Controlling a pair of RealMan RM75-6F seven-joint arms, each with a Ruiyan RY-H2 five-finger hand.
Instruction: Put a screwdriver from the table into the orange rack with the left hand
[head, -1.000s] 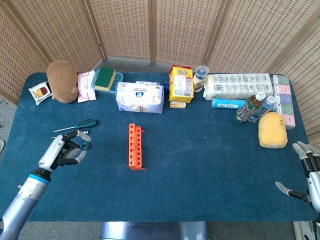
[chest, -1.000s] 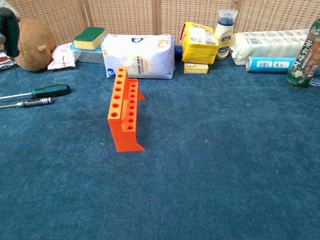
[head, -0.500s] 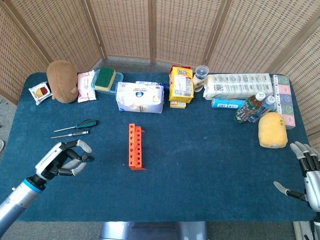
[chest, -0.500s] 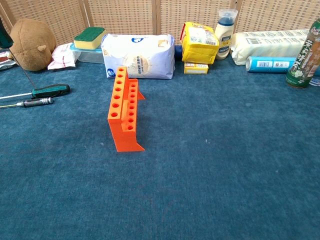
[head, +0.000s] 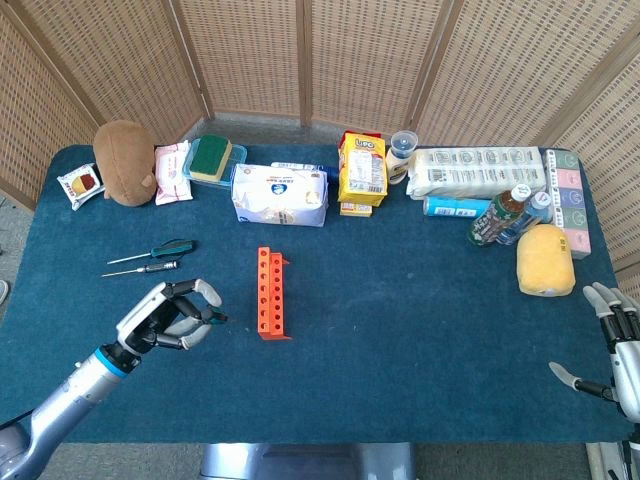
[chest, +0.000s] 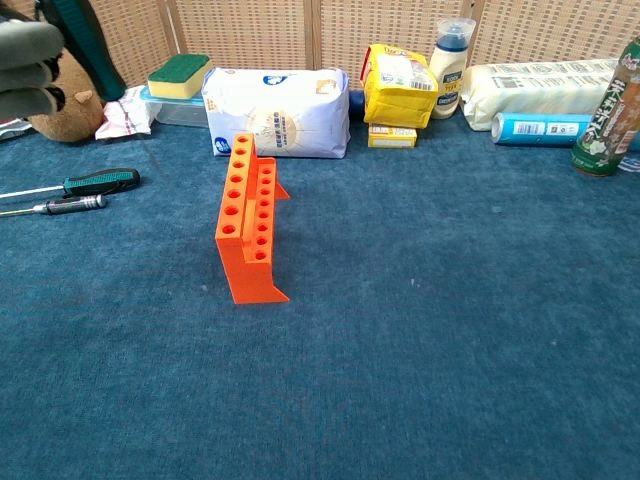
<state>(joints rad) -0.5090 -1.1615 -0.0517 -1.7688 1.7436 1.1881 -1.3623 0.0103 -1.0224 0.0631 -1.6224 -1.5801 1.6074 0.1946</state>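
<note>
Left hand (head: 170, 318) moved right toward orange plastic slotted rack (head: 270, 293) | holds dark-green-handled screwdriver (chest: 88, 48) | rack just right, long axis front-to-back.

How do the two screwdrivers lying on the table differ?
The green-handled screwdriver has a thick green-and-black handle; the small screwdriver has a thin, dark, partly metallic one. The green-handled one lies farther back, the small one nearer the robot. Both lie flat and nearly parallel, left of the orange rack, handles toward it.
</note>
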